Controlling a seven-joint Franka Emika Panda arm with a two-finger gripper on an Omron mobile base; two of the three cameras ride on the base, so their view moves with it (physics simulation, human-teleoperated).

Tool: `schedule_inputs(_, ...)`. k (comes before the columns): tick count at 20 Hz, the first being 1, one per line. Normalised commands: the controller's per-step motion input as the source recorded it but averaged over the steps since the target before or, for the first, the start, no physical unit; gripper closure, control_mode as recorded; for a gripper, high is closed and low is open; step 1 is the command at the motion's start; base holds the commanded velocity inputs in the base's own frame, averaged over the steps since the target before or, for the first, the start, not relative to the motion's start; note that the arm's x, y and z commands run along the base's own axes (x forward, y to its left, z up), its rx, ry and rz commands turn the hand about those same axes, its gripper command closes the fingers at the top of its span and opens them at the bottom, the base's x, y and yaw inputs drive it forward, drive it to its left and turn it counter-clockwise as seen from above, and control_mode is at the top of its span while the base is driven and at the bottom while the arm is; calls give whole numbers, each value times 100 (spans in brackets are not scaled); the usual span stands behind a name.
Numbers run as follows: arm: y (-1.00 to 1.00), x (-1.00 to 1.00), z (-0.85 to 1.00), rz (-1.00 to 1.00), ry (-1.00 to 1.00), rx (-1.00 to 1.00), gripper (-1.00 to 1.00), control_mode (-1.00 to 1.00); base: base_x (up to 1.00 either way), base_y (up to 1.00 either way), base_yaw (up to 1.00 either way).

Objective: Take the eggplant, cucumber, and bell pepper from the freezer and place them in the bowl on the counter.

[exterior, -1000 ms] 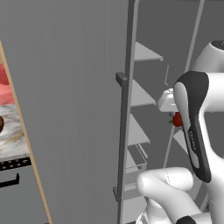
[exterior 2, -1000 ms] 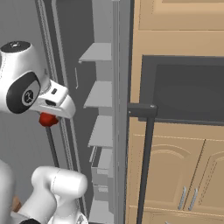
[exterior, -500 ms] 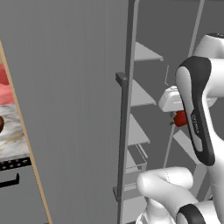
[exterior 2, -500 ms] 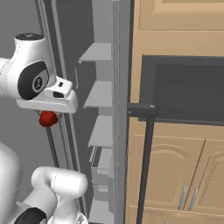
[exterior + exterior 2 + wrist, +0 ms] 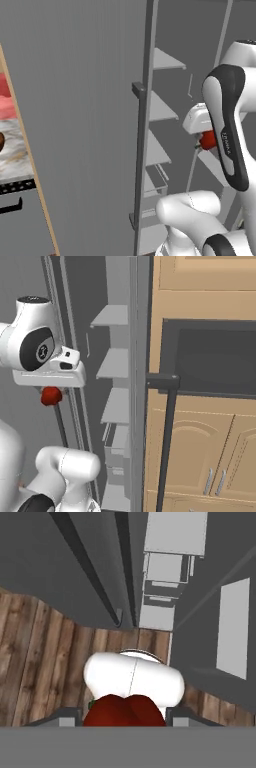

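The claw (image 5: 123, 718) is clamping the round red pepper (image 5: 124, 711), no long axis showing. It is hanging beside the freezer (image 5: 90, 100) shelves (image 5: 117, 363), door handle (image 5: 139, 160) nearby.

Gripper (image 5: 50, 397), jaws closed around the bell pepper (image 5: 50, 396), hangs in open air in front of the freezer (image 5: 90, 125) shelves (image 5: 114, 363), touching none of them. Open freezer door with its bar handle (image 5: 140, 160) stands close on the arm's left. Wood floor (image 5: 35, 657) directly below is bare, apart from the robot's own base.
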Motion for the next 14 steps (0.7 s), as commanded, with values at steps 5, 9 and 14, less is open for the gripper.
schedule_inputs(5,0,0,0,0,0,0,100,100,-56,55,-11)
schedule_inputs(9,0,0,0,0,0,0,100,100,-39,90,-18)
schedule_inputs(14,0,0,0,0,0,0,100,100,-29,100,-16)
